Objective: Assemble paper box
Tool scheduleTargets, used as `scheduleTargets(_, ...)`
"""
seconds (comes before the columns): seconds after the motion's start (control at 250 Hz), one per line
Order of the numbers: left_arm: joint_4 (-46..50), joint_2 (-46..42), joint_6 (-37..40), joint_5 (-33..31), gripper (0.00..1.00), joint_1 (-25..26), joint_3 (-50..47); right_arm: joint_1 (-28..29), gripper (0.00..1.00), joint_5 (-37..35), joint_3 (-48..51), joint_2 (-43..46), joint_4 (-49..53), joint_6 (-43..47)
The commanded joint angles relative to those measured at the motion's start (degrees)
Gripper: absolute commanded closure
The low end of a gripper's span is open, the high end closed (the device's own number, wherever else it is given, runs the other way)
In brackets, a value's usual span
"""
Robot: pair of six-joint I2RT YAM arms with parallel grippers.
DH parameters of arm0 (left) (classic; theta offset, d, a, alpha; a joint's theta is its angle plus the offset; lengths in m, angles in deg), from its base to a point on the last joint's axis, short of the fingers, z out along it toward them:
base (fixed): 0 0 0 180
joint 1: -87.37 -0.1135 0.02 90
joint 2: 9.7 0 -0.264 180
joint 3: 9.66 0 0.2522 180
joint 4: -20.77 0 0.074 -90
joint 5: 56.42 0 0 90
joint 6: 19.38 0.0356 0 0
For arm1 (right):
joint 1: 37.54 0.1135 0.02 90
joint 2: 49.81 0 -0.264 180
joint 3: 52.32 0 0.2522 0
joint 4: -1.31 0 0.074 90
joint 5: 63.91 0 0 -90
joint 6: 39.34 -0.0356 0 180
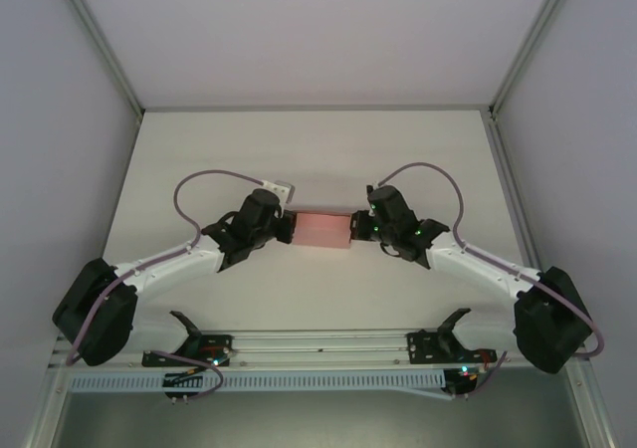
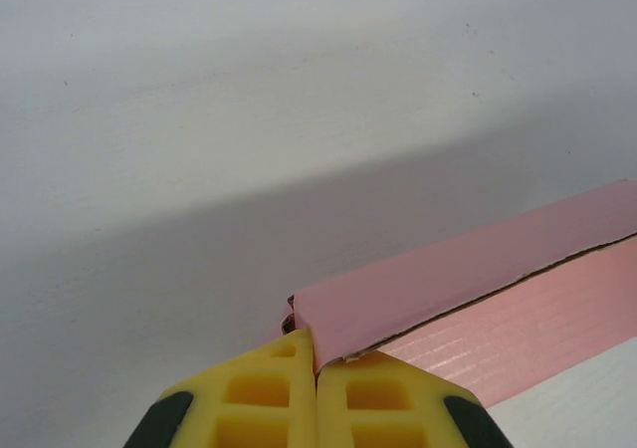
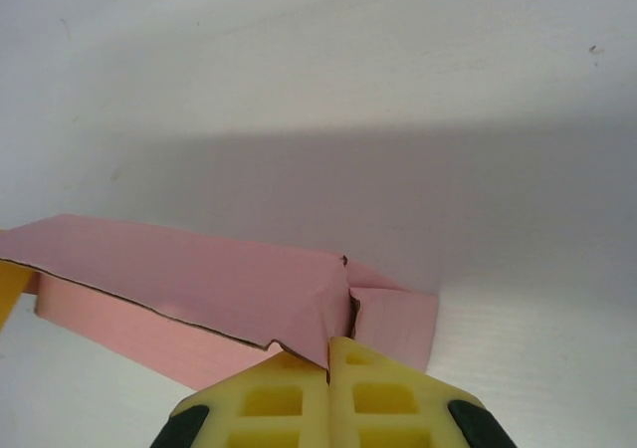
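- The left arm [image 1: 164, 262] has white tube-shaped links between bulky black joint housings.
- The right arm [image 1: 478, 262] has the same white-and-black build.
- A pale lilac cable [image 1: 214, 175] runs along the left arm; a matching lilac cable [image 1: 423, 165] runs along the right.
- The left gripper [image 2: 316, 356] has yellow moulded plastic fingers with square recesses and black shoulders.
- The right gripper [image 3: 328, 353] has identical yellow fingers, black-shouldered.

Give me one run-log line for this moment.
left gripper: shut on paper box | right gripper: shut on opposite end
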Motion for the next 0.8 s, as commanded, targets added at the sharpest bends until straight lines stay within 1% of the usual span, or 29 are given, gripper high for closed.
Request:
scheduleTargets(0.0,8.99,0.53,-0.23,-0.4,1.0,0.4,-0.81,0.25,1.0,-10.65,3.02,-2.38,15.9,3.66)
scheduleTargets(0.068,8.95,0.37,-0.25,-0.64,1.0,0.38,-0.89,1.06,1.0,-15.16,2.05,-2.48,19.37,3.38)
scheduleTargets(0.124,9.03,0.36,-0.38,-0.77,1.0,0.36,-0.9,1.67,1.0,-16.17,1.89,-2.75,20.08,3.69)
scheduleTargets(0.236,8.87,0.59,-0.9,-0.67,1.0,0.43,-0.74,4.69,1.0,-15.57,2.49,-4.11,16.86,4.43)
scheduleTargets(0.335,8.37,0.84,-1.38,-0.8,1.0,0.9,-0.8,9.27,1.0,-20.37,2.04,-5.41,15.13,1.16)
scheduleTargets(0.395,7.5,0.65,-1.68,-0.94,1.0,1.2,-1.39,10.95,1.0,-22.34,2.24,-5.41,14.21,-1.63)
scheduleTargets(0.551,4.29,0.21,-2.74,-2.32,1.0,1.82,-4.11,11.83,1.0,-20.24,3.9,-4.6,9.92,-2.8)
scheduleTargets(0.647,1.24,-0.12,-3.15,-3.05,1.0,2.43,-6.6,11.86,0.94,-20.63,3.15,-3.65,10.03,-2.78)
scheduleTargets(0.715,-0.62,-0.18,-3.43,-3.48,1.0,2.73,-8.2,11.82,0.91,-19.94,2.31,-2.48,10.06,-2.04)
scheduleTargets(0.759,-1.62,-0.14,-3.51,-3.84,1.0,2.92,-8.98,11.83,0.86,-19.44,1.78,-1.68,9.73,-1.61)
scheduleTargets(0.795,-2.26,-0.19,-3.85,-4.5,1.0,3.14,-9.45,11.88,0.84,-18.53,1.24,-1.15,9.71,-1.16)
